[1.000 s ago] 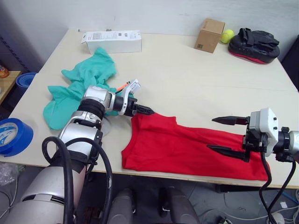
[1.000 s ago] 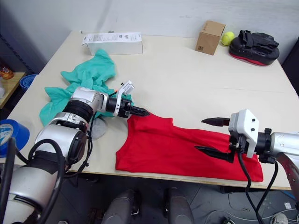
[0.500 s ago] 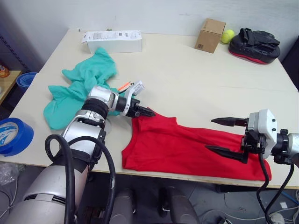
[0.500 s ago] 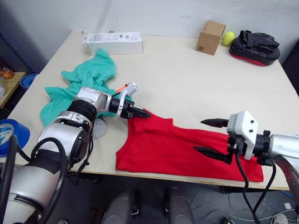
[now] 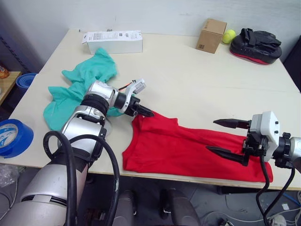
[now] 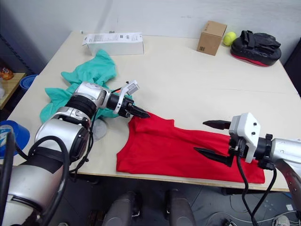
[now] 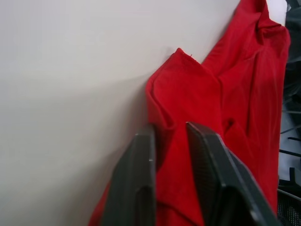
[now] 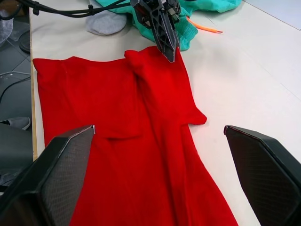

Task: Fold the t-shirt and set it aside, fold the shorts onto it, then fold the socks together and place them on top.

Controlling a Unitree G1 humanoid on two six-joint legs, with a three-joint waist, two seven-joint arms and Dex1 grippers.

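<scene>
The t-shirt (image 5: pixel 188 148) lies flat along the surface's (image 5: pixel 197 80) near edge, its corner nipped thinly in the left tool (image 5: pixel 147 113) — likely to slip out — while the right tool (image 5: pixel 225 136) hovers wide apart, risking a lopsided fold.

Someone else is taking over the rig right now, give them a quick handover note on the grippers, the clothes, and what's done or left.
Left gripper: jaws pinched on the t-shirt at its far left corner.
Right gripper: jaws wide open, hovering over the t-shirt's right end, holding nothing.
T-shirt lies spread along the table's near edge, its near side folded in.
Shorts lie crumpled at the left; a grey sock lies beside them.
Done: the t-shirt's near side folded in. Left: finish folding the t-shirt, the shorts, the socks, then stack.
</scene>
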